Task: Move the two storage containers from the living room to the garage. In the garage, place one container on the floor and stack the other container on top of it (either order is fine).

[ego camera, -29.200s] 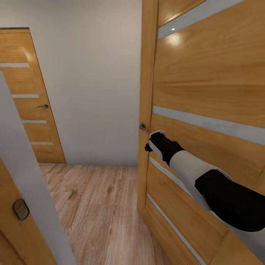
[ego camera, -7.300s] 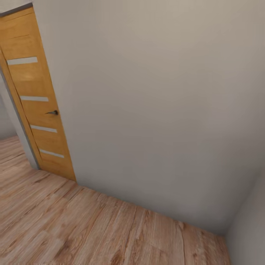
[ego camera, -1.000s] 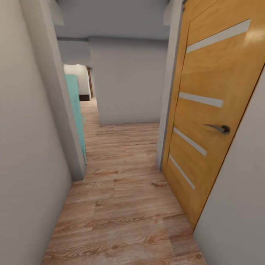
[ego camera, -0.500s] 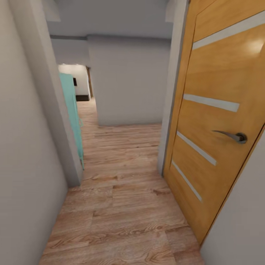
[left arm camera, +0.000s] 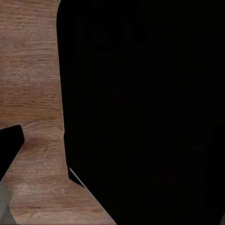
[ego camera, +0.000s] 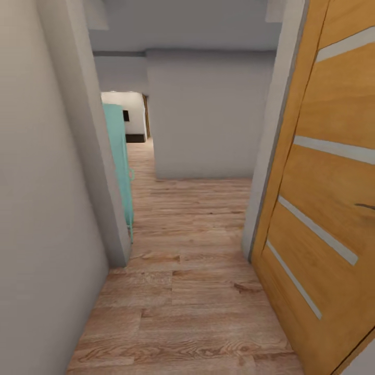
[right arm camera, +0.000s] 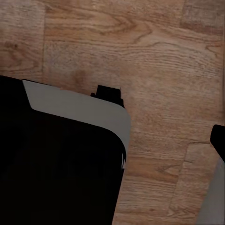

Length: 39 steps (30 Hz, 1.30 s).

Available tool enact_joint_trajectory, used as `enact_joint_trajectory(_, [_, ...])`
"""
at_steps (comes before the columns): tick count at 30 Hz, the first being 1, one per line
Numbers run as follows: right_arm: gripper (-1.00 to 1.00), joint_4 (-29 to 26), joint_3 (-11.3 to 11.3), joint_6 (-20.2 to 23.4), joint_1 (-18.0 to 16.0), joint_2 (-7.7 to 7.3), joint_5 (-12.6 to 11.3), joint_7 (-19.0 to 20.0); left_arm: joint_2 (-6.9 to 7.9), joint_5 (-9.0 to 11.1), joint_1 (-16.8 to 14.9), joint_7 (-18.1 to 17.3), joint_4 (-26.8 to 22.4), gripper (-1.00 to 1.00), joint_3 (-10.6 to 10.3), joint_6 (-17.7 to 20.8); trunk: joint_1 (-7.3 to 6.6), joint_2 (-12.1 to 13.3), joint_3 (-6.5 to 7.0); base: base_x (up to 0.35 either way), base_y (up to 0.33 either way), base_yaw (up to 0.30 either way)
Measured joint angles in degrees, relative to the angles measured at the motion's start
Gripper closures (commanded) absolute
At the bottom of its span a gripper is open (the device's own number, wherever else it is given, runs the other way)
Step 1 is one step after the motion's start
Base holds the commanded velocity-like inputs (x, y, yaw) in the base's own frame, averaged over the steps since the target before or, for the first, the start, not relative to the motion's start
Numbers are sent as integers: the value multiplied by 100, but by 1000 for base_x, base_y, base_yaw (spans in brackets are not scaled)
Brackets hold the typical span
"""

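location: narrow hallway, wood-plank floor, robot in transit
right side: wood-panelled door, ajar, close by
left side: grey wall, teal panel beyond its corner
containers: none in sight; bearing, long axis and nearer arm can't be judged
end effectors: can't tell state; wrist views give dark robot body over planks
next (judgement): drive on through the gap ahead

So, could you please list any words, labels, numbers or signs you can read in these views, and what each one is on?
None: no readable text anywhere.
The wooden door carries plain pale strips, without lettering.
The walls, wood-plank floor and turquoise object are unmarked.
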Motion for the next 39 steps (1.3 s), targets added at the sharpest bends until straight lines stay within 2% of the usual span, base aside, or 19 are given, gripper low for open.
enact_joint_trajectory(15, [-100,-1,0,-7,3,0,-5,0,0,-1,0,-1,0,-100,0,0,0,0,0,299,0,8])
enact_joint_trajectory(25, [-100,-1,0,-7,-1,5,-6,-5,0,0,0,0,-1,-100,0,0,0,0,0,296,0,-134])
enact_joint_trajectory(39, [-100,-1,0,-7,-1,5,-6,-5,0,1,0,0,0,-100,0,0,0,0,0,290,0,-8])
